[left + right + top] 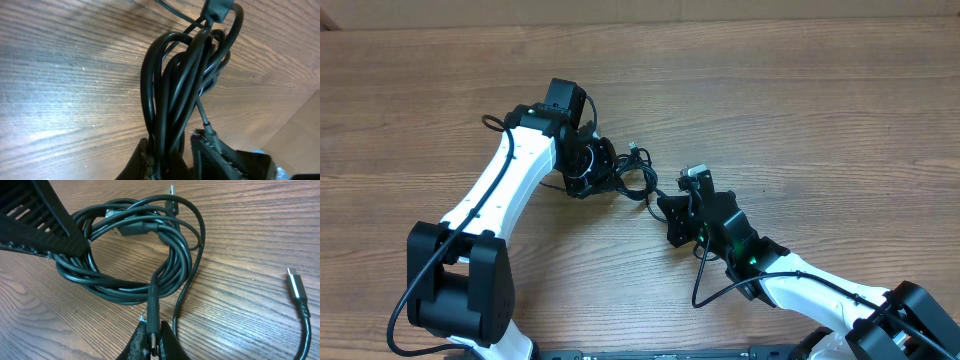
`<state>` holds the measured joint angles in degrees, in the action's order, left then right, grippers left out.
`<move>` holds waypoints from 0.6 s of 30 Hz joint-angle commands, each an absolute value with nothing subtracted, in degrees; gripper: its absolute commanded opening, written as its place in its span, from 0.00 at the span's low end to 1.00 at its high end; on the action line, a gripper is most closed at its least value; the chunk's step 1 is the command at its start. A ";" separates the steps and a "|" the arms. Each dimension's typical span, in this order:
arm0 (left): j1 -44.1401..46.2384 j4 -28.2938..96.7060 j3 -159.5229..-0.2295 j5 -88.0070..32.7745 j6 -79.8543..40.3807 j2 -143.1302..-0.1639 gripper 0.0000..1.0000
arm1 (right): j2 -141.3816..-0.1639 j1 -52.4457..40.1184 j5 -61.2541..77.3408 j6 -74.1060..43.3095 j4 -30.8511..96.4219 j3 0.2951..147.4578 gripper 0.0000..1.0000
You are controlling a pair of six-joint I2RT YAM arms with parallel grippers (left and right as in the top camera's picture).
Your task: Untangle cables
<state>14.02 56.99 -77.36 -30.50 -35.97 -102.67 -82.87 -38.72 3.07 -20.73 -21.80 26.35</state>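
Observation:
The cables are a small black tangle between my two grippers above the wooden table. My left gripper is shut on one side of the bundle; in the left wrist view several cable loops run up from between its fingers. My right gripper is at the other side. In the right wrist view its fingers are shut on a black plug end that leads into the coil. The left gripper's finger presses on the coil's far side.
A loose cable end with a silver plug lies on the wood to the right of the coil. A small plug end sticks out behind the tangle. Thicker arm wires hang by the right arm. The table is bare wood.

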 commanded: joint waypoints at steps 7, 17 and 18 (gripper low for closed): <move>14.57 53.65 -78.04 -28.64 -22.92 -102.76 0.04 | -82.06 -38.98 3.75 -20.49 -22.39 26.65 0.04; 19.00 49.54 -78.04 -36.67 -1.45 -102.76 0.04 | -82.06 -38.98 3.99 -20.51 -22.24 26.65 0.04; 19.55 49.58 -78.04 -36.62 -0.16 -102.76 0.04 | -82.02 -38.98 3.99 -20.51 -22.17 26.65 0.04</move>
<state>18.04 49.50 -77.38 -33.47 -9.30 -102.67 -82.87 -38.72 3.57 -20.78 -21.78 26.35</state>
